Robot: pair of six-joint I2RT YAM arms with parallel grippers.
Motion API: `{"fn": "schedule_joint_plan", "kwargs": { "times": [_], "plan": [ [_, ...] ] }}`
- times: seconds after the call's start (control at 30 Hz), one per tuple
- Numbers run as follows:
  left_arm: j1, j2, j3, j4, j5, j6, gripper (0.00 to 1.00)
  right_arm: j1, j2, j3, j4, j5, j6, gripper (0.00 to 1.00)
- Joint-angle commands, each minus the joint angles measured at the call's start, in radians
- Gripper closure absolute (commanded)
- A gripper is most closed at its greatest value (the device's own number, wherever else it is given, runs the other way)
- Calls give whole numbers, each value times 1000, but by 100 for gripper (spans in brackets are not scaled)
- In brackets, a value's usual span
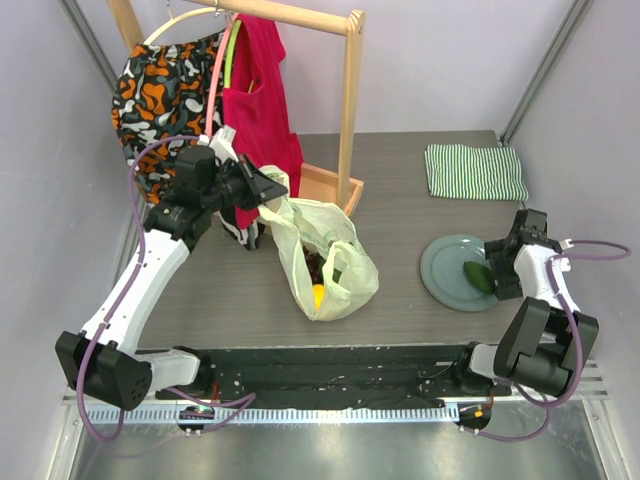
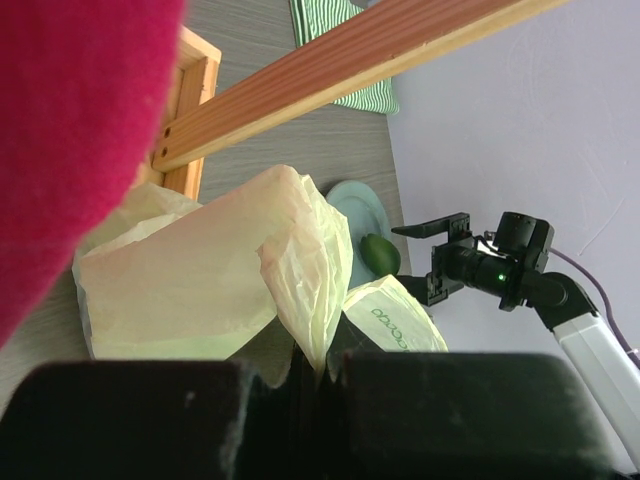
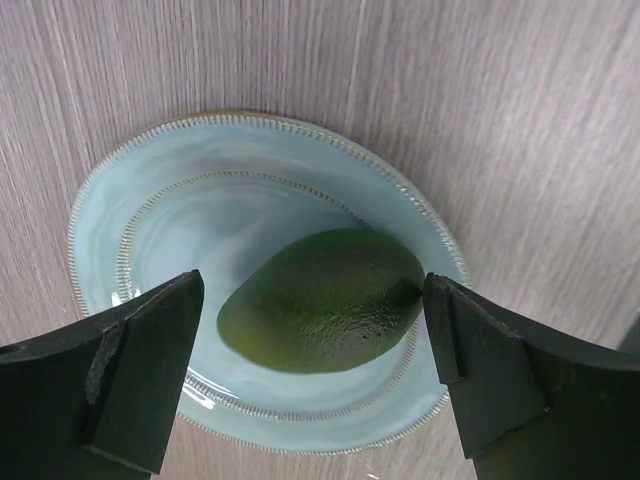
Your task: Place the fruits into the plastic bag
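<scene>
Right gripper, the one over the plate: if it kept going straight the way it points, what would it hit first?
Most likely the green avocado on the plate, centred between the open fingers of the right gripper; the gap is hard to judge.

We see a robot test cell: plain pale walls (image 1: 430,60) and metal frame posts (image 1: 541,68) enclose a grey table (image 1: 400,210), a left arm (image 1: 150,280) and right arm (image 1: 540,320) are bolted along its near edge, and a wooden rack (image 1: 350,110) stands at its far edge.

Grey table (image 1: 400,205); on it plastic bag (image 1: 325,255), plate (image 1: 436,266), striped cloth (image 1: 475,172), wooden rack (image 1: 330,186)
</scene>
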Motion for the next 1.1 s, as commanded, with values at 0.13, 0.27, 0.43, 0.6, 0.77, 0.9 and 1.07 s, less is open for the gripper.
{"fn": "schedule_joint_plan", "kwargs": {
  "times": [0.13, 0.27, 0.43, 0.6, 0.77, 0.9, 1.07],
  "plan": [
    [4, 3, 29, -8, 22, -11, 100, -2, 30, -64, 63, -70, 65, 0],
    [4, 16, 29, -5, 23, -12, 100, -2, 48, -81, 90, -74, 62, 0],
    [4, 22, 32, 2, 25, -12, 100, -2, 94, -83, 115, -125, 76, 0],
    [4, 28, 32, 7, 22, -14, 100, 2, 108, -81, 129, -168, 101, 1],
    [4, 28, 24, 13, 20, -12, 100, 24, 105, -88, 147, -165, 107, 15],
    [4, 20, 18, 13, 11, -8, 100, 24, 93, -89, 162, -176, 93, 39],
    [4, 6, 11, 10, -1, -2, 100, 28, 70, -48, 155, -179, 58, 47]
  ]
}}
